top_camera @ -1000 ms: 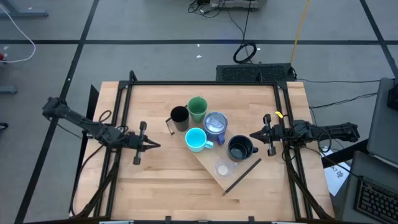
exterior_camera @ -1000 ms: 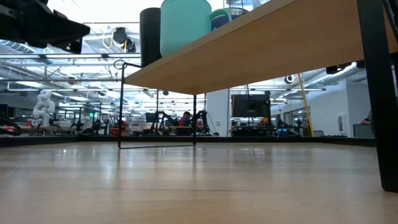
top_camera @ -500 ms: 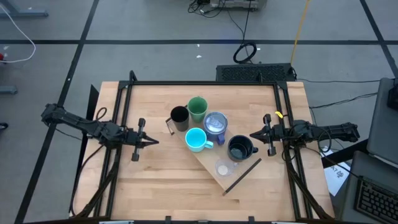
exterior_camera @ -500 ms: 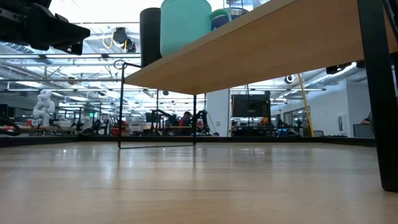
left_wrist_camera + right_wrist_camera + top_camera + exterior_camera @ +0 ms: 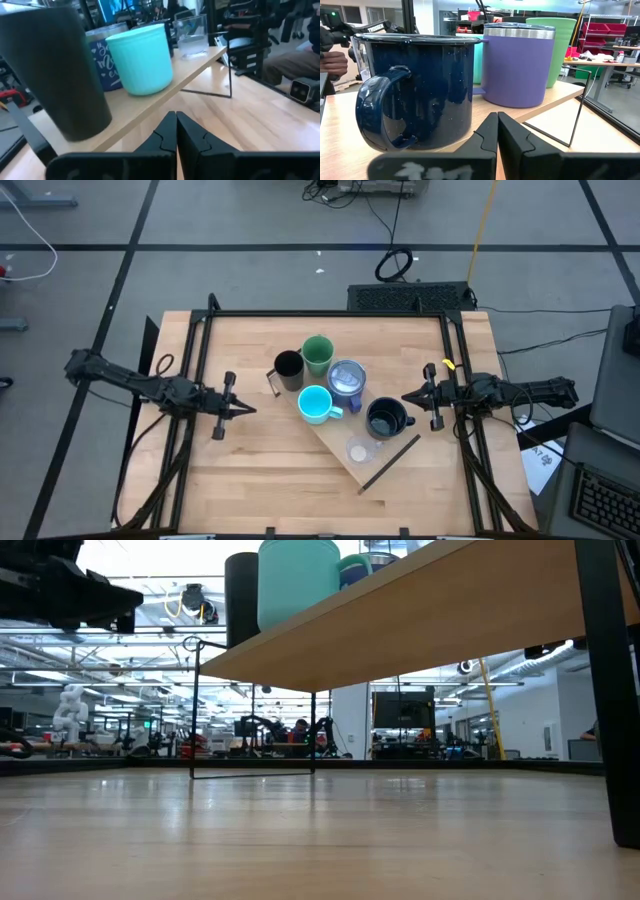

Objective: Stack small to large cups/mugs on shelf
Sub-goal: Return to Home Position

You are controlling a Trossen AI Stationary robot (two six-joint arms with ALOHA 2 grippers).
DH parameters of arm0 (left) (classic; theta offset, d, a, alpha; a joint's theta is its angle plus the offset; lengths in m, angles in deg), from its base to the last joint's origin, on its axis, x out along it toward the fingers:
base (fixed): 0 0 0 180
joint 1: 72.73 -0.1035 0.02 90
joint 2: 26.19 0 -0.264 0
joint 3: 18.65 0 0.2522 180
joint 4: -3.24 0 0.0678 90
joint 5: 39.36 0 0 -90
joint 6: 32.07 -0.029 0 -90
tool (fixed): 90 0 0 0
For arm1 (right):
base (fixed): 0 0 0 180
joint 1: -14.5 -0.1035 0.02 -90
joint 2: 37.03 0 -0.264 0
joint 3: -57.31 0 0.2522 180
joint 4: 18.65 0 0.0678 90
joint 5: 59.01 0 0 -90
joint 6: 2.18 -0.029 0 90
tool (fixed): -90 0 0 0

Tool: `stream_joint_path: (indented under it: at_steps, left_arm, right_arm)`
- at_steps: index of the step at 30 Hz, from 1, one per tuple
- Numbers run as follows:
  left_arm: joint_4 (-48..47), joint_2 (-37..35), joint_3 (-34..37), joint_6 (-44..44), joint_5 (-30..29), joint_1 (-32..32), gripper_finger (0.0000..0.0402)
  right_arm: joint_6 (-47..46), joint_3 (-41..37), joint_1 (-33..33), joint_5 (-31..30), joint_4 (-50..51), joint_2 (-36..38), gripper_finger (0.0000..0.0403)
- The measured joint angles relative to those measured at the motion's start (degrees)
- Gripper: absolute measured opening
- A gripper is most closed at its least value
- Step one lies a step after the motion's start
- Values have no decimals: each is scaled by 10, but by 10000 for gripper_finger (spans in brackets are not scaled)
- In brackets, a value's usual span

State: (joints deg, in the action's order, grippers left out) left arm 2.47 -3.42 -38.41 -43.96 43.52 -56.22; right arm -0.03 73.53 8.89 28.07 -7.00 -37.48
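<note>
The shelf [image 5: 338, 438] is a light-wood plank lying aslant mid-table, raised on thin dark brackets. Six vessels stand upright on it on their bases: black cup [image 5: 289, 367], green cup [image 5: 318, 353], purple tumbler [image 5: 347, 377], cyan mug [image 5: 315, 403], navy mug [image 5: 385, 418] and clear glass cup [image 5: 358, 451]. My left gripper [image 5: 247, 411] is shut, left of the cyan mug, clear of everything. My right gripper [image 5: 408, 397] is shut, just right of the navy mug [image 5: 415, 90], touching nothing. The left wrist view faces the black cup [image 5: 50, 75] and cyan mug [image 5: 142, 60].
The low view looks under the shelf's underside [image 5: 420, 620], past a dark bracket leg [image 5: 600, 690] at the right. Bare tabletop [image 5: 250, 480] lies near and left of the shelf. A black frame rail [image 5: 330, 313] runs along the table's far edge.
My left arm has barely moved, still shut. The cups and shelf have stayed put.
</note>
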Motion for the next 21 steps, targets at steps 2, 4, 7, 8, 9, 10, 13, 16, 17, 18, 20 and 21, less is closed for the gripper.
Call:
stream_joint_path:
  at_steps: [2, 4, 7, 8, 9, 10, 13, 16, 17, 18, 20, 21]
  left_arm:
    - [9, 0, 11, 3, 7, -7, 4]
    - [14, 0, 17, 4, 21, -16, 3]
    - [27, 0, 28, 5, 45, -31, 2]
    - [34, 0, 33, 6, 52, -36, 3]
    - [39, 0, 36, 8, 58, -41, 3]
    - [42, 0, 39, 10, 61, -47, 3]
    - [42, 0, 45, 17, 62, -63, 2]
    - [42, -2, 49, 22, 62, -72, 2]
    - [42, -5, 51, 21, 62, -74, 2]
    - [42, -8, 54, 21, 62, -76, 2]
    - [34, -18, 54, 26, 59, -79, 2]
    - [31, -25, 54, 26, 58, -80, 2]
  right_arm:
    - [0, 0, 0, 0, 0, 0, 0]
    - [0, 0, 0, 0, 0, 0, 0]
    - [0, 0, 0, 0, 0, 0, 0]
    - [0, 0, 0, 0, 0, 0, 0]
    - [0, 0, 0, 0, 0, 0, 0]
    - [0, 0, 0, 0, 0, 0, 0]
    - [0, 0, 0, 0, 0, 0, 0]
    - [0, 0, 0, 0, 0, 0, 0]
    - [0, 0, 0, 0, 0, 0, 0]
    - [0, 0, 0, 0, 0, 0, 0]
    - [0, 0, 0, 0, 0, 0, 0]
    - [0, 0, 0, 0, 0, 0, 0]
